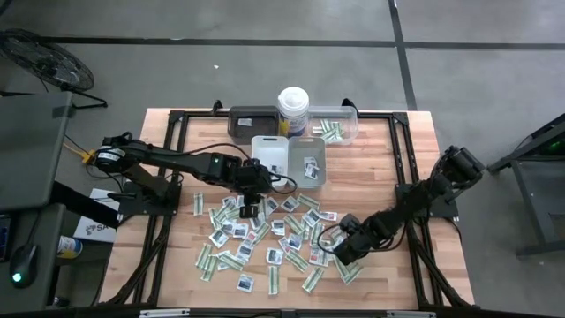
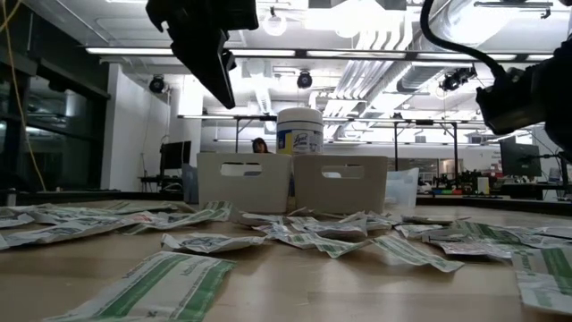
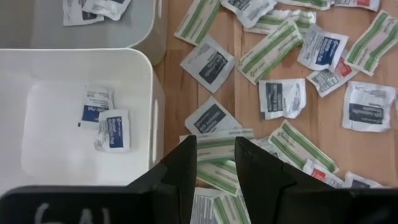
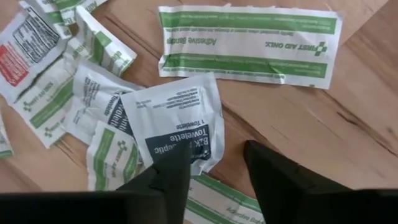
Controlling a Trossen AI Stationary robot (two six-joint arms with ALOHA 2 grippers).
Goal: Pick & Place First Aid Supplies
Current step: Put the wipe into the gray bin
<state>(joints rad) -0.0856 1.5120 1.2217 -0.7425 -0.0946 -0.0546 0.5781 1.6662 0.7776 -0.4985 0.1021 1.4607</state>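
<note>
In the high view the print on the packets strewn over the counter is too small to read, and the left tool covers whatever lies under it. The right tool there is a dark blur whose fingers cannot be made out. In the low view the white trays hide the lower half of the canister, and a person far behind is only a small dark shape. In the right wrist view the towelette sachet has its lower edge behind a finger, and the adhesive bandage strip is legible only in part
</note>
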